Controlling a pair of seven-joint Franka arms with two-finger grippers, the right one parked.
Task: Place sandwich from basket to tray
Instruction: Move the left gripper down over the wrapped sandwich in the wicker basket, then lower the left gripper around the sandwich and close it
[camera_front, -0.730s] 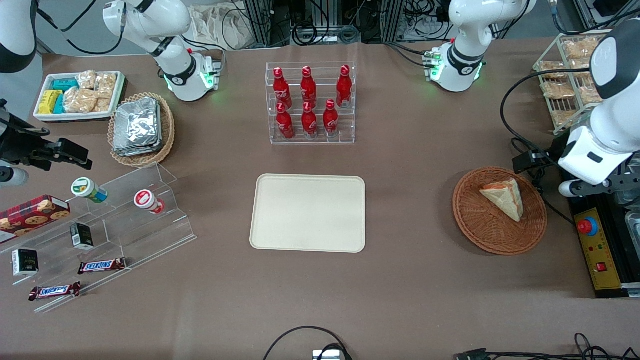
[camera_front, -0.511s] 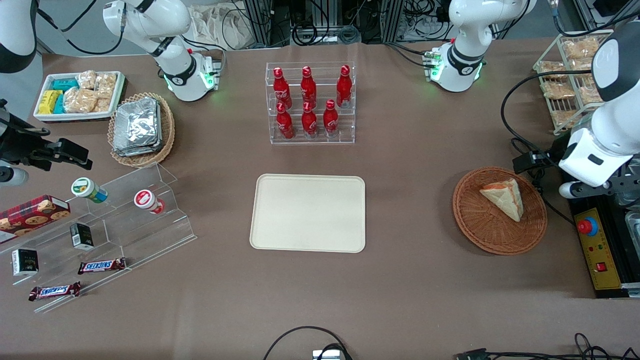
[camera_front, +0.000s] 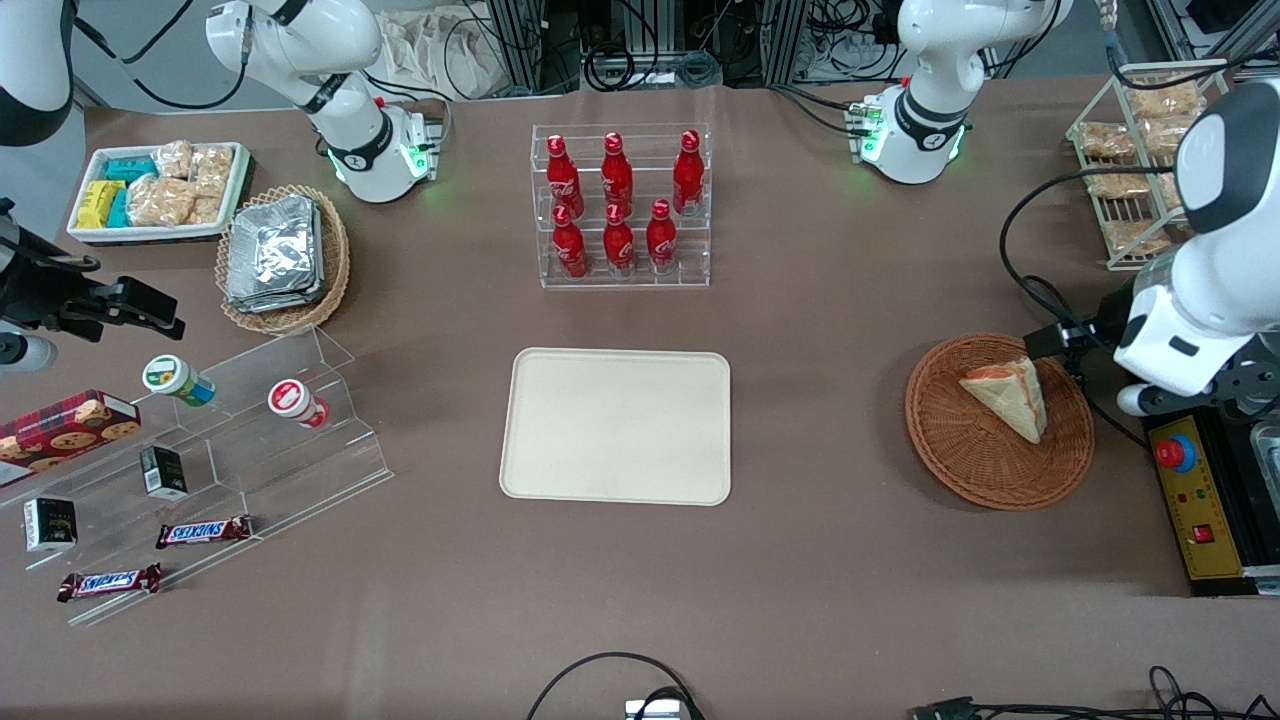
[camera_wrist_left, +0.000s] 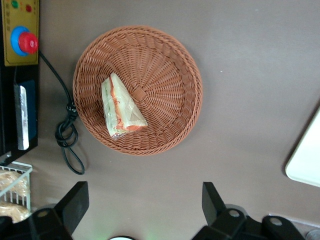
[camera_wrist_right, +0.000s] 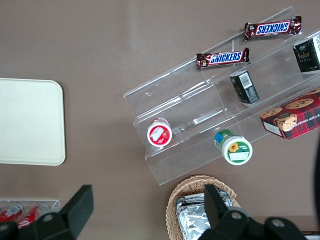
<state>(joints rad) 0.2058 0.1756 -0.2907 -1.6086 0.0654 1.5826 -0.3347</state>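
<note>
The sandwich, a pale bread wedge with red, orange and green edge layers, lies in the round reddish-brown basket toward the working arm's end of the table. The cream tray sits bare at the table's middle. My left gripper hangs high over bare table beside the basket, a little farther from the front camera than it. It is open wide with nothing between its fingers. In the front view its black fingers stick out from under the white wrist.
A yellow control box with a red button and a looped black cable lie beside the basket. A wire rack of snack packets stands farther back. A rack of red bottles stands past the tray.
The left arm's wrist has shifted a little lower and slightly toward the basket. The sandwich, basket and tray have not moved.
</note>
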